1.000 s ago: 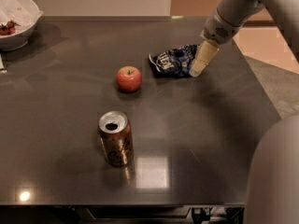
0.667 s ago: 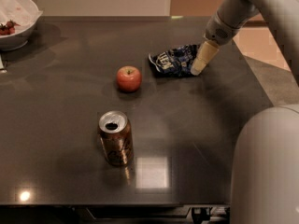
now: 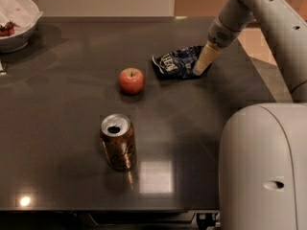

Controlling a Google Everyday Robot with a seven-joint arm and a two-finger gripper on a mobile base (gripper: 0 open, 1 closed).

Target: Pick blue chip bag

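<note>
Contact is the matter in hand. The gripper (image 3: 200,67) stands at the right edge of the blue chip bag (image 3: 173,64), with its pale tip down at the foil, toward the far right of the tabletop (image 3: 72,176). The bag lies flat and crumpled, near the apple (image 3: 131,80) on its right side and well apart from the can (image 3: 117,143) nearer the front edge.

We judge the current step to be the grasp itself. We recommend the following:

1. Take the bag by a raised fold, not a flat patch, since glossy foil is likely to slip out of a shallow pinch.
2. Keep downward pressure light, so that the bag is not shoved toward the apple.
3. Lift straight up only once the hold is secure.

Limits of the view:

- We cannot tell whether the gripper is spread or closed, nor whether it has hold of the bag. Its tip reads as one pale shape against the dark foil.
- The gripper hides the bag's right edge.
- We cannot read the bag's white lettering.
- The bowl (image 3: 19,32) at the far left is cut off by the frame.
- The robot body (image 3: 261,166) covers the tabletop's near right corner.
</note>
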